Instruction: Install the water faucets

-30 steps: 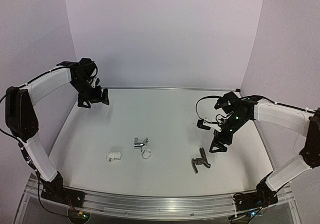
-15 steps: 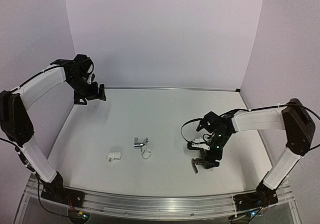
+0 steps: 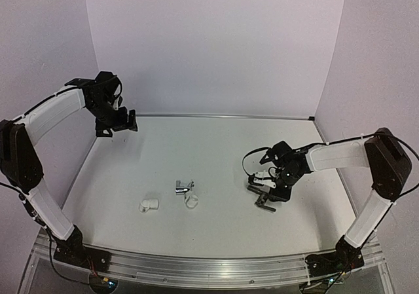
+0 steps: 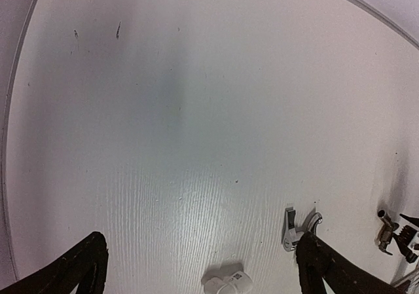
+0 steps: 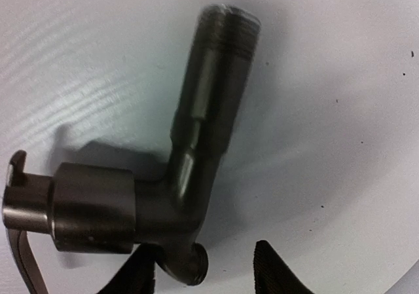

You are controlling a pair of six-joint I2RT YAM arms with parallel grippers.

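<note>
The matte black faucet [image 3: 265,204] lies on the white table at the right, filling the right wrist view [image 5: 196,150] with its threaded stem pointing away and its lever at the left edge. My right gripper [image 3: 267,196] is low over it, jaws partly closed astride its lower end [image 5: 203,262]. The left finger touches the faucet, while a gap remains at the right finger [image 5: 275,271]. The chrome faucet [image 3: 184,187] lies mid-table, also seen in the left wrist view [image 4: 292,225]. My left gripper [image 3: 118,125] hangs open and empty high at the back left [image 4: 203,241].
A white elbow fitting [image 3: 148,205] lies left of the chrome faucet, also seen in the left wrist view [image 4: 227,282]. A small white ring [image 3: 192,202] sits just below the chrome faucet. The table's raised rim [image 3: 216,116] runs along the back wall.
My right arm came down onto the black faucet and its jaws narrowed around it; the faucet turned markedly. My left arm drew back a little, still open.
</note>
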